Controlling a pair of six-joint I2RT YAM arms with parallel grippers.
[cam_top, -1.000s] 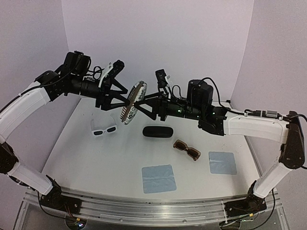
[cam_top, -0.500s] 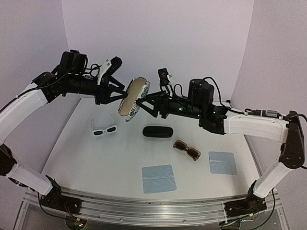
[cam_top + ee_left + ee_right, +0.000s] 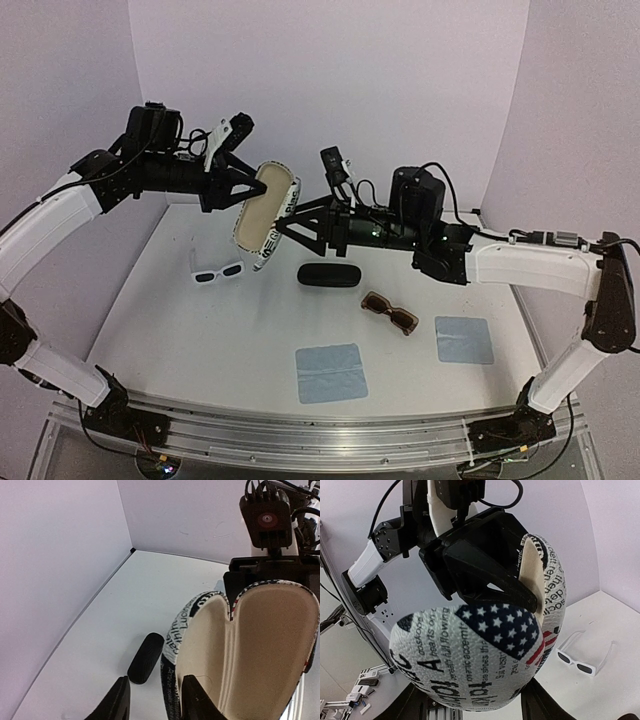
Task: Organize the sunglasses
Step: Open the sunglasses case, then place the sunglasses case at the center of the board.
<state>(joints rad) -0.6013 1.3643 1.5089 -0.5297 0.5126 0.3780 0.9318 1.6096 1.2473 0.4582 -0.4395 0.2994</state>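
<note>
Two robot arms hold a printed case [image 3: 262, 205] in the air above the back of the white tabletop [image 3: 200, 340]. A second ago it hung nearly edge-on and closed; now it gapes wide, with the cream lining of its upper half turned toward the overhead camera. The right pincer [image 3: 480, 705] is clamped on the star-patterned lower shell, its grip unchanged. The left pincer [image 3: 155, 697] has narrowed around the rim of the upper half, one finger inside against the lining and the other outside. A sliver of daylight shows beside the outer finger, so whether it has fully pinched the rim cannot be told. The white-framed sunglasses [image 3: 217, 272] lie on the tabletop below the left arm, where they lay before. The brown-framed sunglasses [image 3: 389, 313] rest right of centre, also unmoved. A black case [image 3: 329, 275] sits closed between the two pairs. Two light-blue cloths [image 3: 330, 372] lie flat nearer the arm bases, one at centre and one to the right.
</note>
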